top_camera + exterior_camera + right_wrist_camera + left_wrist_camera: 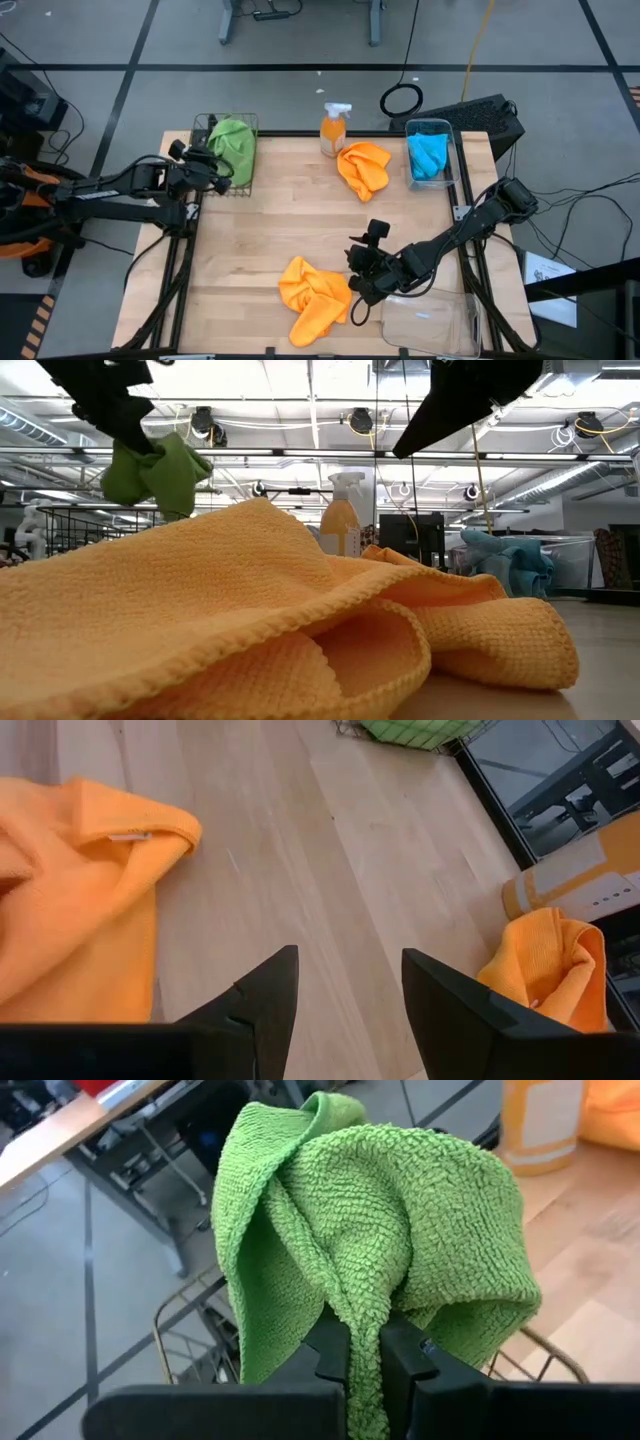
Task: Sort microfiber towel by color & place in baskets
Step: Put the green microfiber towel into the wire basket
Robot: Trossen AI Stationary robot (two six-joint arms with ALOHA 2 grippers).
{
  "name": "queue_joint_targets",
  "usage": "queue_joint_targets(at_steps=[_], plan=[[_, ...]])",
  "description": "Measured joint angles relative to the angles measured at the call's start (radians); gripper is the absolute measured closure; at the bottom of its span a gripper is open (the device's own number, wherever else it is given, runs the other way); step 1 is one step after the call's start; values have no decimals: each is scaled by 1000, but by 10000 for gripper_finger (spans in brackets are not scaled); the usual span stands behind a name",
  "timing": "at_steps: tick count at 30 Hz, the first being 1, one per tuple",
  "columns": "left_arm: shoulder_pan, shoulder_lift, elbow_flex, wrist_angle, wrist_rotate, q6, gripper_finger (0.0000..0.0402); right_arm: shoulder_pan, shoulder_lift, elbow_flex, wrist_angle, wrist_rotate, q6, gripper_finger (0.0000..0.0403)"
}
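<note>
My left gripper (220, 163) is over the black wire basket (246, 185) at the table's far left, shut on a green towel (233, 142) that hangs above the basket in the low view (157, 470). My right gripper (350, 970) is open above bare wood near the front edge, just right of a crumpled orange towel (314, 296) lying on the table. A second orange towel (363, 168) lies near the far edge. Blue towels (430, 155) sit in the clear basket (452, 140) at the far right. Whether another green towel lies in the wire basket, I cannot tell. My left gripper pinches a gathered fold of the green towel (365, 1320) between its two fingers (410, 1360). The towel is lifted clear over the wire basket's rim (175, 1320), bunched and slack, and hangs from the gripper in the low view.
An orange spray bottle (334, 128) stands at the far edge, beside the second orange towel. A second clear basket (432, 322) sits at the near right corner, right under my right arm. Bare wood lies open in the table's middle.
</note>
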Motion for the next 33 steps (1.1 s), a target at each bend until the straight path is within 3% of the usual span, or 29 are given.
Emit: queue_joint_targets(at_steps=[7, 14, 24, 33], plan=[[7, 49, -29, -5, -5, -51, 384, -6, 0, 0, 82, 3, -99, 234], [122, 156, -29, -5, -27, -52, 384, -18, 0, 0, 112, -2, -147, 234], [231, 338, -29, 9, 39, -42, 384, -18, 0, 0, 109, -4, -155, 234], [305, 402, -79, 163, 171, 108, 360, -18, 0, 0, 108, -7, -141, 234]])
